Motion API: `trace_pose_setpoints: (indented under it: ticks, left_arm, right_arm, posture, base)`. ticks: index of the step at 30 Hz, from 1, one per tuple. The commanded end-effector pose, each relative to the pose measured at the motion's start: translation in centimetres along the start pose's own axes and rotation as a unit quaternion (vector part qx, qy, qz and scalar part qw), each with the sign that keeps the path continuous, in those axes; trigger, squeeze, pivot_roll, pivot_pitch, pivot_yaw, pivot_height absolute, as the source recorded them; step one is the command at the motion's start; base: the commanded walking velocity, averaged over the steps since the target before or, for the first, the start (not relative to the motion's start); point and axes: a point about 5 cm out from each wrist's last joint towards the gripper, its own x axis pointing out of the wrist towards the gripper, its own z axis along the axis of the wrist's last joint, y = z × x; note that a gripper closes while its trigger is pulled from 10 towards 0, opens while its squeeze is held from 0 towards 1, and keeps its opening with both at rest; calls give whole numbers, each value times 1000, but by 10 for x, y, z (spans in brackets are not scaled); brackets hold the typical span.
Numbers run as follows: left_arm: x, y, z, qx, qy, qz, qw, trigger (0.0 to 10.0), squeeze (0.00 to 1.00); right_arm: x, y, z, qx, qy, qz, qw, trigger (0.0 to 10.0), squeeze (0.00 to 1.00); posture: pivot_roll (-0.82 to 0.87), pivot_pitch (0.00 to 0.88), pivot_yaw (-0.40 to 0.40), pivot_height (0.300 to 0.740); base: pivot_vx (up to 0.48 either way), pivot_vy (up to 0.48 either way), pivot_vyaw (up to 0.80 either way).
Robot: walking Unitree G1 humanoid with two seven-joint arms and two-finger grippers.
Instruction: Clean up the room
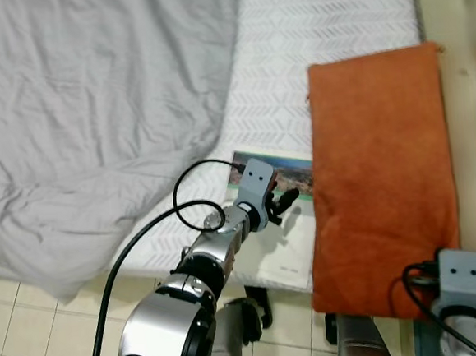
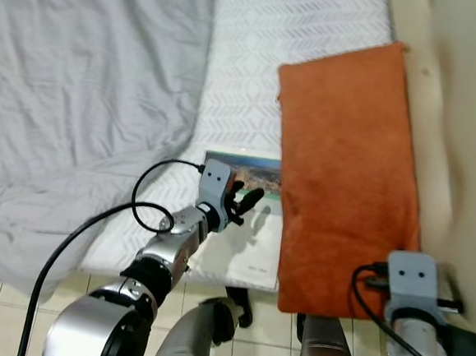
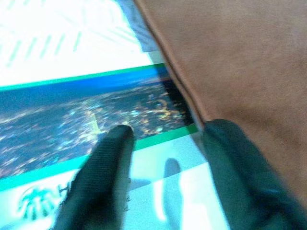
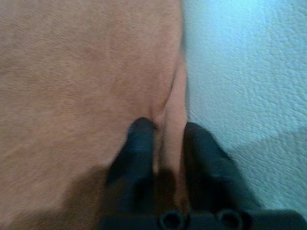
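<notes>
Bed with white chevron-patterned mattress [image 1: 309,32], crumpled grey duvet [image 1: 85,116] over its left part. Orange rectangular towel [image 1: 382,175] lies along right edge. White booklet with night-city photo [image 1: 287,224] lies flat, tucked partly under the towel. Left gripper [image 1: 283,202] over booklet, fingers [image 3: 103,172] spread, holding nothing. Right gripper [image 4: 163,143] at towel's edge, fingers narrowly apart around a fold.

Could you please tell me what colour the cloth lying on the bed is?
The cloth is burnt orange, plain with no pattern; it shows best in the left eye view.
</notes>
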Motion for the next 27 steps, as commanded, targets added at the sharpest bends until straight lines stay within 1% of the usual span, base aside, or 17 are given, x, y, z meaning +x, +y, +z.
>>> trace_pose_setpoints:
  ticks: [1, 6, 7, 8, 10, 11, 13, 15, 16, 17, 18, 19, 20, 21, 22, 25, 27]
  left_arm:
    - [7, -36, -18, -43, 11, -36, 998, 10000, 1000]
    - [7, -28, -9, -44, -9, -25, 999, 10000, 1000]
    - [6, -16, 6, -33, -42, -11, 999, 10000, 1000]
    - [6, -16, 6, -33, -42, -11, 999, 10000, 1000]
    - [0, 1, 20, -22, -83, 6, 996, 10000, 1000]
    - [0, 1, 20, -22, -83, 6, 996, 10000, 1000]
    - [-12, 21, 26, -7, -119, 20, 993, 10000, 1000]
    - [-17, 28, 27, 0, -128, 23, 992, 10000, 1000]
    - [-38, 48, 17, 14, -136, 43, 990, 10000, 1000]
    - [-48, 56, 10, 23, -133, 54, 989, 10000, 1000]
    - [-48, 56, 10, 23, -133, 54, 989, 10000, 1000]
    - [-58, 63, 2, 32, -127, 63, 989, 10000, 1000]
    - [-85, 73, -17, 48, -110, 78, 990, 10000, 1000]
    - [-85, 73, -17, 48, -110, 78, 990, 10000, 1000]
    - [-105, 76, -30, 60, -96, 87, 990, 10000, 1000]
    - [-125, 76, -45, 64, -76, 99, 990, 10000, 1000]
    - [-132, 75, -50, 66, -70, 104, 990, 10000, 1000]
  right_arm:
    - [-9, -34, -34, -31, 79, -82, 993, 10000, 1000]
    - [-13, -30, -33, -30, 80, -73, 994, 10000, 1000]
    - [-17, -24, -33, -23, 83, -65, 994, 10000, 1000]
    - [-17, -24, -33, -23, 83, -65, 994, 10000, 1000]
    - [-18, -20, -34, -6, 91, -62, 994, 10000, 1000]
    - [-18, -20, -34, -6, 91, -62, 994, 10000, 1000]
    - [-15, -18, -26, 8, 70, -64, 995, 10000, 1000]
    - [-13, -17, -21, 13, 57, -67, 996, 10000, 1000]
    - [-10, -18, -4, 24, 10, -74, 997, 10000, 1000]
    - [-9, -19, 1, 26, -3, -77, 997, 10000, 1000]
    - [-9, -19, 1, 26, -3, -77, 997, 10000, 1000]
    - [-9, -19, 5, 25, -13, -80, 996, 10000, 1000]
    - [-10, -19, 13, 14, -35, -83, 996, 10000, 1000]
    - [-10, -19, 13, 14, -35, -83, 996, 10000, 1000]
    - [-10, -20, 21, 3, -56, -86, 995, 10000, 1000]
    - [-6, -22, 31, -17, -88, -88, 992, 10000, 1000]
    - [-4, -23, 34, -26, -100, -88, 991, 10000, 1000]
  posture:
    - [-292, 528, 158, 740]
    - [-292, 527, 156, 740]
    - [-281, 525, 158, 740]
    - [-281, 525, 158, 740]
    - [-272, 522, 159, 740]
    - [-272, 522, 159, 740]
    - [-256, 518, 163, 740]
    - [-253, 517, 164, 740]
    - [-235, 504, 164, 740]
    - [-227, 498, 164, 740]
    - [-227, 498, 164, 740]
    - [-221, 491, 162, 740]
    - [-206, 469, 155, 740]
    - [-206, 469, 155, 740]
    - [-199, 453, 150, 740]
    - [-182, 411, 138, 740]
    - [-181, 401, 136, 740]
  base:
    - [0, 0, 0]
    - [0, 0, 0]
    - [0, 0, 0]
    - [0, 0, 0]
    - [0, 0, 0]
    - [0, 0, 0]
    - [0, 0, 0]
    - [0, 0, 0]
    - [0, 0, 0]
    - [0, 0, 0]
    - [0, 0, 0]
    - [0, 0, 0]
    - [0, 0, 0]
    - [0, 0, 0]
    - [0, 0, 0]
    - [0, 0, 0]
    - [0, 0, 0]
